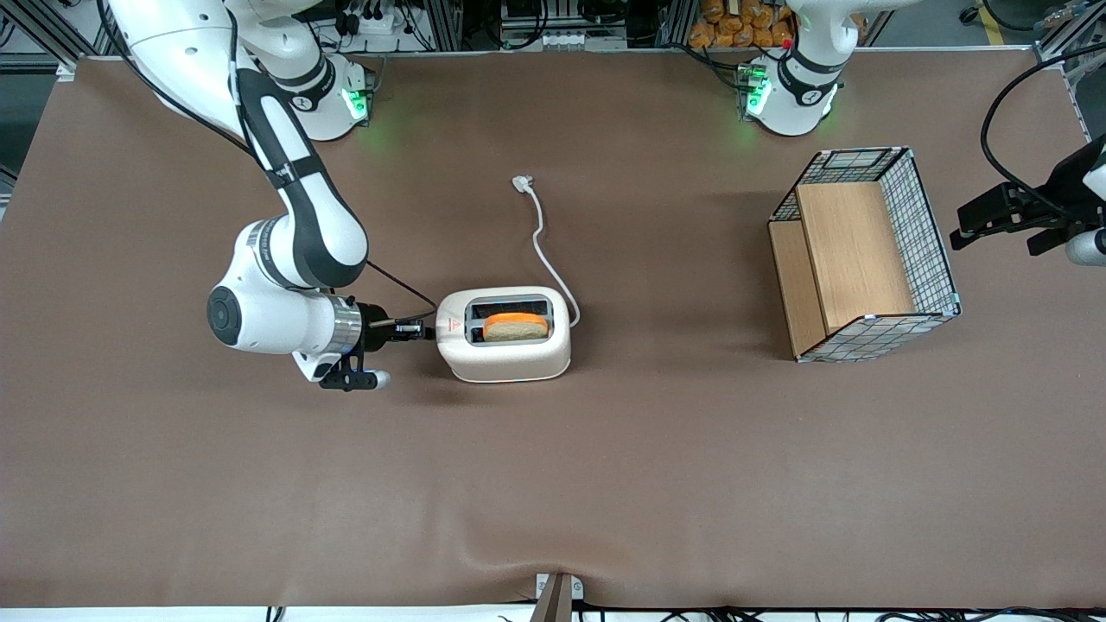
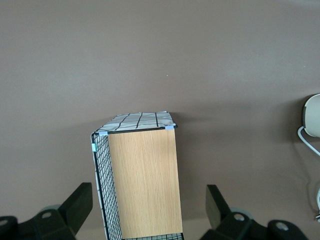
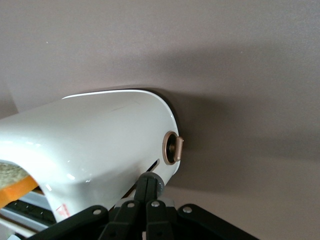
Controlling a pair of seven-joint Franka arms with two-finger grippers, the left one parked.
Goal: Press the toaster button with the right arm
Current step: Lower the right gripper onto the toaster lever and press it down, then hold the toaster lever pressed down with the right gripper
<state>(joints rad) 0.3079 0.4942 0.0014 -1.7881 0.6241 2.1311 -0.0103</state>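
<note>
Brown cloth over the whole table (image 1: 605,484), with racks and cables along the edge farthest from the front camera. Near the middle, toward the working arm's end: toaster (image 1: 504,333), cream-white and rounded, upright, two slots facing up. One slice of bread (image 1: 516,326) with an orange crust sticking up out of the slot nearer the front camera. Thin white cord (image 1: 544,250) running from the toaster away from the front camera, ending in a plug (image 1: 523,182) flat on the cloth.

Just beside the toaster's end wall, on the working arm's side: gripper (image 1: 413,329) of the right arm (image 1: 294,250), pointed steeply down beside that wall. From the right wrist view, fingers (image 3: 148,189) shut together, nothing between them, tips up against the toaster (image 3: 95,145) near the narrow lever slot. Toaster button (image 3: 159,185) probably the small grey knob peeking out by the fingertips, mostly covered, so contact hard to confirm. Round bronze dial (image 3: 173,148) on the same end wall, just above the fingertips, untouched.

Well apart from the toaster, toward the parked arm's end: wire basket (image 1: 929,242) tipped on its side, wooden panels inside, also visible in the left wrist view (image 2: 102,180).
</note>
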